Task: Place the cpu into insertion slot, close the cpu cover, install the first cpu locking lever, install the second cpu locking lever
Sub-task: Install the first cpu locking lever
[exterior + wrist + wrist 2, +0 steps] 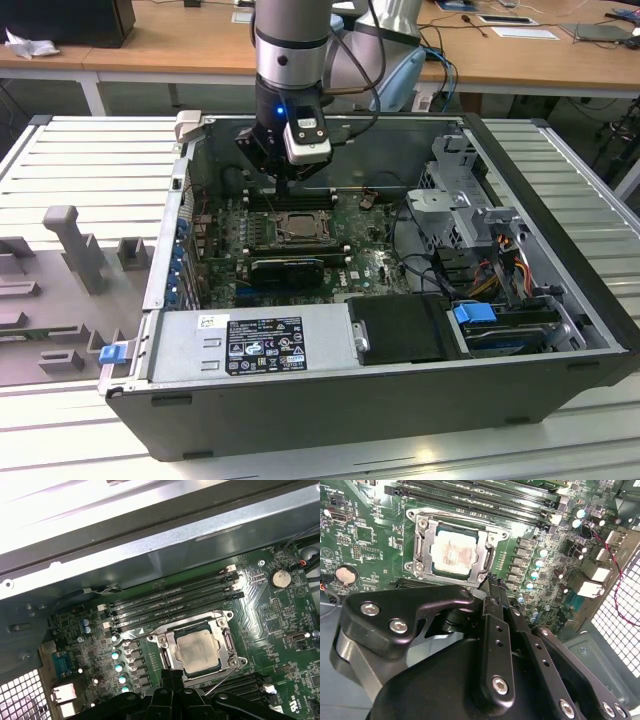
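The cpu [452, 555] lies flat in its socket on the green motherboard, its pale metal top showing through the window of the cpu cover [422, 547], which lies down over it. In the first wrist view the cpu [197, 650] sits inside the cover frame [167, 652], and a thin lever rod [223, 679] slants out from one socket corner. My gripper [491, 582] is shut with nothing in it, its tips just over a corner of the socket. In the exterior view the gripper [290, 183] hangs directly above the socket [297, 226].
Black memory slots [170, 602] run alongside the socket, with the case wall [150, 545] behind them. A power supply [250, 340] fills the case's near side and a grey drive cage [450, 190] stands at the exterior view's right. A coin battery [345, 574] sits on the board.
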Motion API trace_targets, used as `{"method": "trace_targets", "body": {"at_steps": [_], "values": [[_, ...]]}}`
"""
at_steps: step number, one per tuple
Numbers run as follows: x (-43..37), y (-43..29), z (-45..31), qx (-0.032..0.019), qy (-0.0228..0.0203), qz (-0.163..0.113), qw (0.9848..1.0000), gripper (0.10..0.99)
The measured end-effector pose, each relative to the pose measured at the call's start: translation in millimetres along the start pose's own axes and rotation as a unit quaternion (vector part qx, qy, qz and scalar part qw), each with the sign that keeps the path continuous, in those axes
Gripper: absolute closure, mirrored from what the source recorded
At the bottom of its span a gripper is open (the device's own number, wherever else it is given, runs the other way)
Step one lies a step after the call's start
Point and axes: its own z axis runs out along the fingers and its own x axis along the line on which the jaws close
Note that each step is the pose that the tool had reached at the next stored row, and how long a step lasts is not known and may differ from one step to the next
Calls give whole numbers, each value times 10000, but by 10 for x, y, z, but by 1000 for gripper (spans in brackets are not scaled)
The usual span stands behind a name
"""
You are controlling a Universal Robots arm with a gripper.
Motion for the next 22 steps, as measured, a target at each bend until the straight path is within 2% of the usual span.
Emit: {"method": "trace_targets", "body": {"at_steps": [10,14,19,20,21,22], "values": [[92,-28,10,-21,4,-26,10000,980],[93,-29,11,-10,9,-279,9996,980],[93,-29,13,8,9,-719,9974,980],[93,-29,19,9,-9,-827,9966,980],[92,-29,27,6,-45,-943,9955,980],[105,-33,38,0,-70,-974,9952,980]]}}
